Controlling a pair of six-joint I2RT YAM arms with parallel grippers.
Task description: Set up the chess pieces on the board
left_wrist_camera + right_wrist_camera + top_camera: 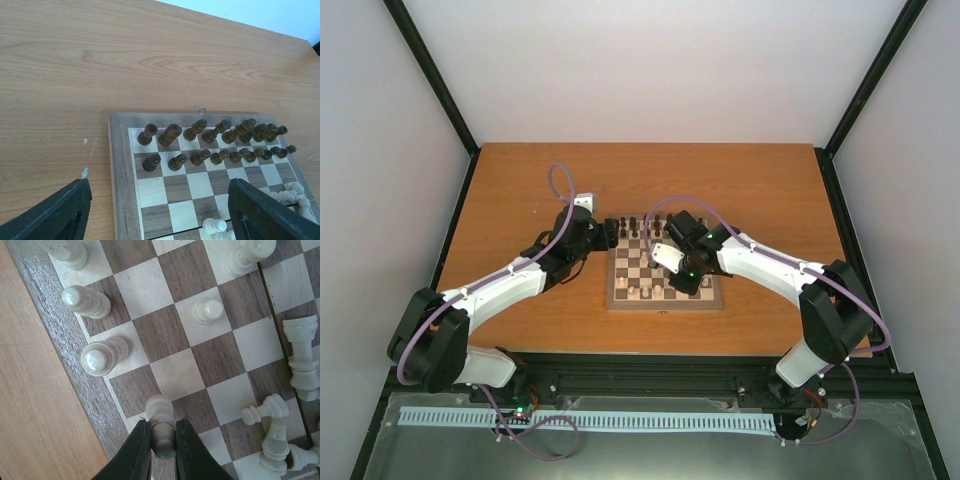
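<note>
Cream piece point(160, 412) pinched at the waist between the right jaws, at 6 o'clock in the right wrist view, over the row of squares just inside the border of the board point(60, 335). Cannot tell whether its base touches the square.

Judged light, hard and stiff: turned wood, smooth, probably a little slippery, and round enough to twist out of a loose pinch. Not fragile, but tall on a narrow foot, so easily tipped. Best taken as gripped here, on the slim stem below the head, kept upright and moved straight up or down.

Standing cream pieces point(97, 357) at 10 to 11 o'clock from it, along the same border row. Lone cream pawn point(207, 310) at 1 o'clock. Toppled cream pieces point(272, 440) at 3 o'clock, lying against one another, with little room for jaws to slip around any single one.

Dark pieces point(210, 135) upright in two rows along the board's 12 o'clock edge.

Left jaws spread wide, holding nothing, hovering by the board's 10 o'clock corner.

Board flat and smooth. Wooden worktop point(520, 190) level, reaching well past the board at 9, 12 and 3 o'clock. Plain pale walls point(650, 60) beyond that.
</note>
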